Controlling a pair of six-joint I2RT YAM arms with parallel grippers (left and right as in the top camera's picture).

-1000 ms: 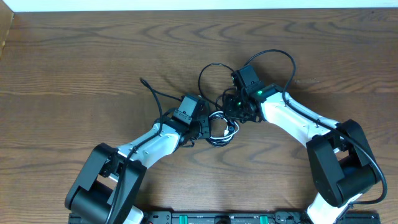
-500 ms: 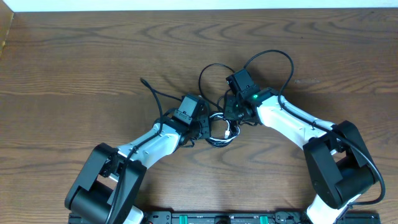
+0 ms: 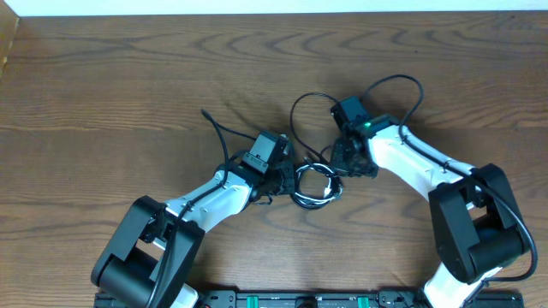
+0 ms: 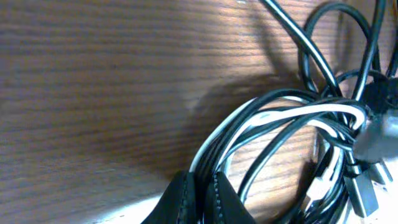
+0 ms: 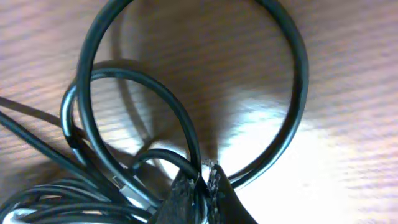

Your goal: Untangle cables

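Tightly closed, the right gripper (image 5: 202,174) pinches a strand of the black cable (image 5: 300,81) at its fingertips, and two loops of that cable arch away ahead of them. The left gripper (image 4: 202,180) is also clamped shut on the black cable, with the white cable (image 4: 311,111) pressed in beside it at the tips. Beyond the tips, both cords lie coiled together between the two grippers on the wooden table (image 4: 93,93)
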